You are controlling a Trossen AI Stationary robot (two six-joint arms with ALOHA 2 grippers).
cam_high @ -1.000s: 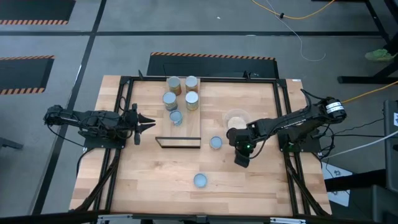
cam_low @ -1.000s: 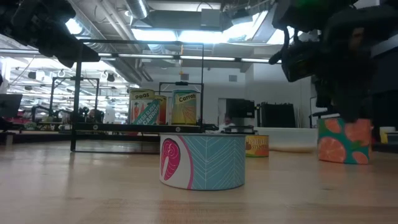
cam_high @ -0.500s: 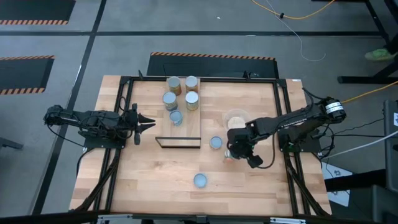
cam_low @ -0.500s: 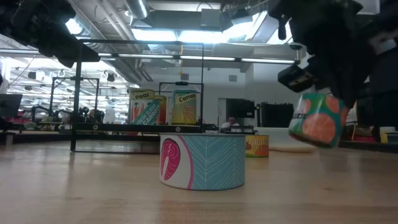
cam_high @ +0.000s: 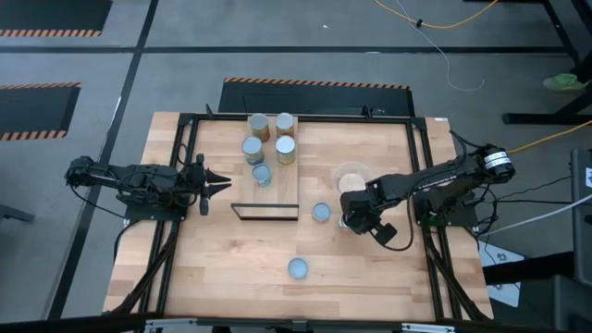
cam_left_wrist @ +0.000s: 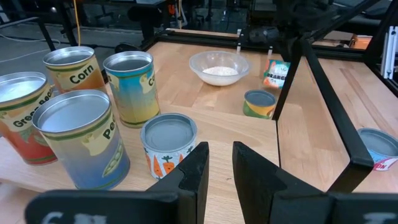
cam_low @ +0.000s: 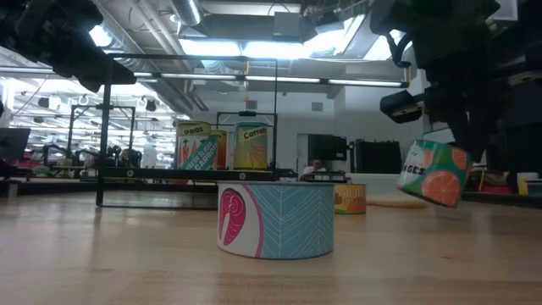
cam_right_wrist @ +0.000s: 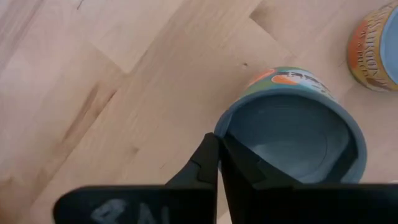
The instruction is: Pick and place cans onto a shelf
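My right gripper (cam_high: 351, 222) is shut on an orange-print can (cam_low: 432, 174) right of the table's middle; it also shows in the right wrist view (cam_right_wrist: 292, 130). My left gripper (cam_high: 224, 182) is open and empty, level, left of the shelf (cam_high: 265, 211). Several cans (cam_high: 268, 139) stand upright on the shelf's wooden board, at its far part. A flat can (cam_high: 321, 212) stands beside the held one. A teal fish-print can (cam_low: 275, 219) stands near the front. My right gripper pinches the can's rim (cam_right_wrist: 222, 129) at one edge of its grey-blue round end, between its two fingers. The fingers come from above, slanting. The can hangs tilted below the fingers, clear of the table.
A clear bowl (cam_high: 351, 176) with pale contents stands just beyond my right gripper. The shelf's thin black frame (cam_low: 102, 127) rises left of centre. Bare wood lies along the near edge on both sides of the fish-print can.
My right gripper has turned at the wrist and risen with the orange-print can. The can stood upright on the table; now it is lifted clear, tipped over, and has moved a little toward the table's left.
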